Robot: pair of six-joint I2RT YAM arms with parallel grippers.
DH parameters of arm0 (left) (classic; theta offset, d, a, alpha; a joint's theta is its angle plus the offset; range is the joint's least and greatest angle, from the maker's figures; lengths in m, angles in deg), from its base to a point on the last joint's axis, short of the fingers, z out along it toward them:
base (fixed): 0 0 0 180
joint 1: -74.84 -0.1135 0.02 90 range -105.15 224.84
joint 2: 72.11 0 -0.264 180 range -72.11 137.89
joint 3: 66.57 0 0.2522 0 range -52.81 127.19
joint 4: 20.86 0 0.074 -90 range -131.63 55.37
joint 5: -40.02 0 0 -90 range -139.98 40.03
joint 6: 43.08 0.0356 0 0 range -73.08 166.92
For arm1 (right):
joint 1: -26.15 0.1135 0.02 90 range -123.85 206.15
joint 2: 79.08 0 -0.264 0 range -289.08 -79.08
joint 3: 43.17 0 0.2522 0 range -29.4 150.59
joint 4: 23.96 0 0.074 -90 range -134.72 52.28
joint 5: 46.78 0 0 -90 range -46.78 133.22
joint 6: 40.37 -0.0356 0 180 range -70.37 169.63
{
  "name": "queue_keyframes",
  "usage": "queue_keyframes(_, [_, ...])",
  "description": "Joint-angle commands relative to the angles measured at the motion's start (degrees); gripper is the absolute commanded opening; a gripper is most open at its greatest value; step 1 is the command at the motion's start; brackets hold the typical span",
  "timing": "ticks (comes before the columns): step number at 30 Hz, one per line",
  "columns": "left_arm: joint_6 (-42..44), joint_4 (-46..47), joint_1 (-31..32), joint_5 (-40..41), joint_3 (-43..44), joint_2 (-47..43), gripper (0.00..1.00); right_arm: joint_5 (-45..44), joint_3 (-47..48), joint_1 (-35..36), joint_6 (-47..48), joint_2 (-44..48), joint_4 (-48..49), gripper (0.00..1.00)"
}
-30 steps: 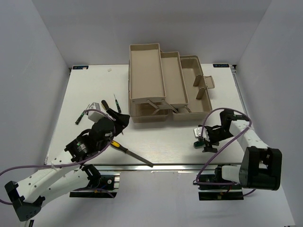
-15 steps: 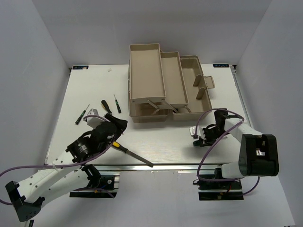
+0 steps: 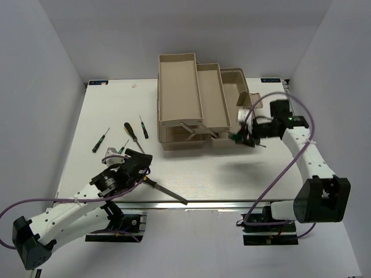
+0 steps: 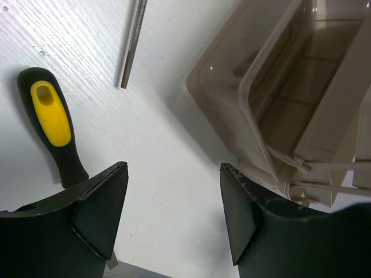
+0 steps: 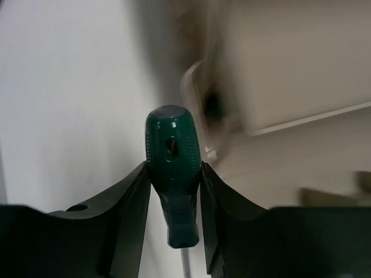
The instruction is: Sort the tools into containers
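Note:
The beige toolbox (image 3: 179,87) stands open at the back centre, its trays fanned out. My right gripper (image 3: 242,138) is shut on a green-handled screwdriver (image 3: 234,139) and holds it in the air at the front edge of the toolbox base; the right wrist view shows the green handle (image 5: 173,152) clamped between my fingers (image 5: 130,202). My left gripper (image 3: 137,164) is open and empty, low over the table beside the yellow-and-black handle (image 4: 49,124) of the metal file (image 3: 165,190). Several thin screwdrivers (image 3: 131,131) lie at the left.
A small green-handled screwdriver (image 3: 99,139) lies nearest the left edge. A thin metal shaft (image 4: 134,43) and the toolbox's lower tray corner (image 4: 232,98) show ahead of my left gripper. The right arm's cable loops over the front right of the table.
My right gripper has risen from the front right of the table and carried the green screwdriver to the toolbox. My left gripper has drawn back toward the front, uncovering the screwdrivers.

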Motion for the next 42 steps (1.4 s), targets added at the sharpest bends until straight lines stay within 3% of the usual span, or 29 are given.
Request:
queue_keyframes(1, [-5.52,-2.50,-1.05,1.61,2.69,0.52,0.75,12.92,9.08,0.08,-44.25,3.38,15.69,0.00])
queue_keyframes(3, [-6.30,-3.99,-2.10,0.91,3.83,1.65,0.75,7.14,8.31,0.16,-62.83,4.52,29.40,0.00])
queue_keyframes(4, [-6.83,-4.78,-2.45,0.47,4.18,2.01,0.76,-0.28,8.13,0.08,-73.88,4.53,37.12,0.00])
queue_keyframes(7, [-8.15,-4.88,-3.86,-1.90,3.84,2.54,0.76,-13.92,12.15,0.08,-86.85,-0.36,40.71,0.00])
queue_keyframes(12, [-7.98,0.40,-6.67,-7.70,0.59,4.56,0.79,-26.10,22.25,0.08,-98.93,-13.91,41.24,0.00])
queue_keyframes(15, [-6.67,1.45,-7.02,-8.67,0.76,7.20,0.79,-29.18,25.43,0.08,-100.27,-20.59,47.29,0.00])
queue_keyframes(20, [-5.17,4.18,-8.52,-12.01,-0.56,11.14,0.80,-28.58,35.46,-0.10,-95.97,-32.12,45.11,0.43])
queue_keyframes(21, [-4.90,4.09,-8.96,-13.15,-0.47,12.03,0.79,-27.88,35.46,-0.19,-94.48,-32.38,45.46,0.50])
queue_keyframes(22, [-4.47,3.66,-9.13,-13.59,0.31,13.08,0.79,-25.69,35.37,-0.27,-93.94,-32.04,45.46,0.64])
queue_keyframes(26, [-2.97,-2.39,-10.10,-14.39,3.83,17.30,0.75,-18.83,30.99,-1.94,-91.22,-27.30,47.56,0.88])
queue_keyframes(31, [-0.51,-8.37,-11.86,-15.70,7.61,20.20,0.71,-12.14,24.13,-5.71,-89.28,-20.27,49.86,0.89])
queue_keyframes(42, [5.12,-12.51,-14.14,-22.12,9.19,27.93,0.71,-9.68,14.29,-9.42,-89.02,-12.00,49.50,0.89])
